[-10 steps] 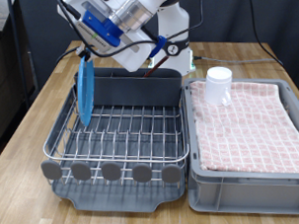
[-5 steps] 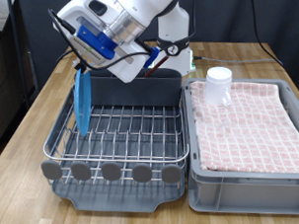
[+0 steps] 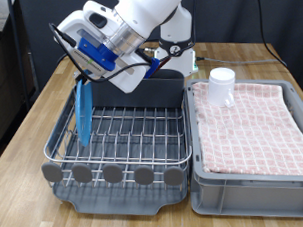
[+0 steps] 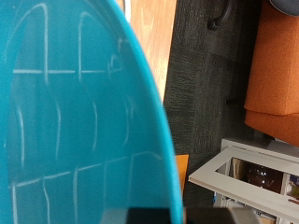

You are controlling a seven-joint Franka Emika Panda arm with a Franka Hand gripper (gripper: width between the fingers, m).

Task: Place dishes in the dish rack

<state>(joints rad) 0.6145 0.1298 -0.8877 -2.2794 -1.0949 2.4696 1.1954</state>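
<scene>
The plate [image 3: 83,111], likely stiff, light and slick, stands on edge at the rack's [image 3: 118,145] left side, pinched at its top rim by the gripper [image 3: 87,74]; the cup [image 3: 223,86] waits on the cloth [image 3: 254,125].

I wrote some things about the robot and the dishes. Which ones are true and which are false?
1. The blue plate stands on its edge in the dish rack. True.
2. The white cup is inside the dish rack. False: it stands on the pink checked cloth in the grey bin, on the exterior view's right.
3. The gripper is above the plate, at the rack's side on the exterior view's left. True.
4. The plate lies flat on the wooden table. False: it is upright in the rack.
5. The pink cloth hangs over the rack. False: it lies in the grey bin beside the rack.
</scene>
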